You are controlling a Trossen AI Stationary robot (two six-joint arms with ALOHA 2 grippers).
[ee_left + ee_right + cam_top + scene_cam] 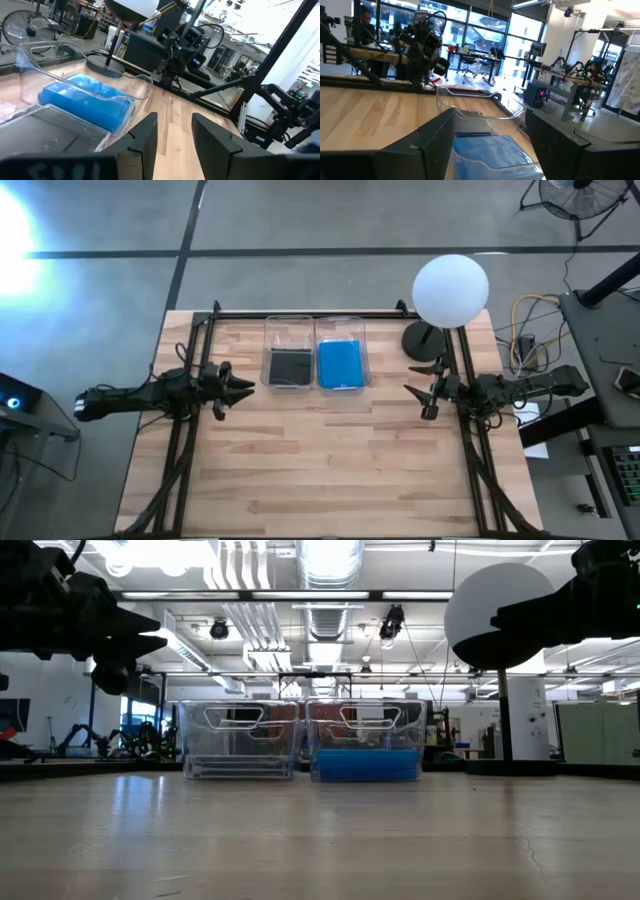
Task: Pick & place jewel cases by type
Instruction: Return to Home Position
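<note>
Two clear bins stand side by side at the table's far middle. The left bin holds dark jewel cases; the right bin holds a stack of blue jewel cases, blue also in the low view. My left gripper hovers open at the table's left edge, left of the bins, with nothing between its fingers. My right gripper hovers open at the right edge, right of the bins, likewise with nothing between its fingers.
A lamp with a white globe on a dark round base stands at the table's far right corner. Black frame rails run along the far edge and both sides. Bare wood spreads over the near half.
</note>
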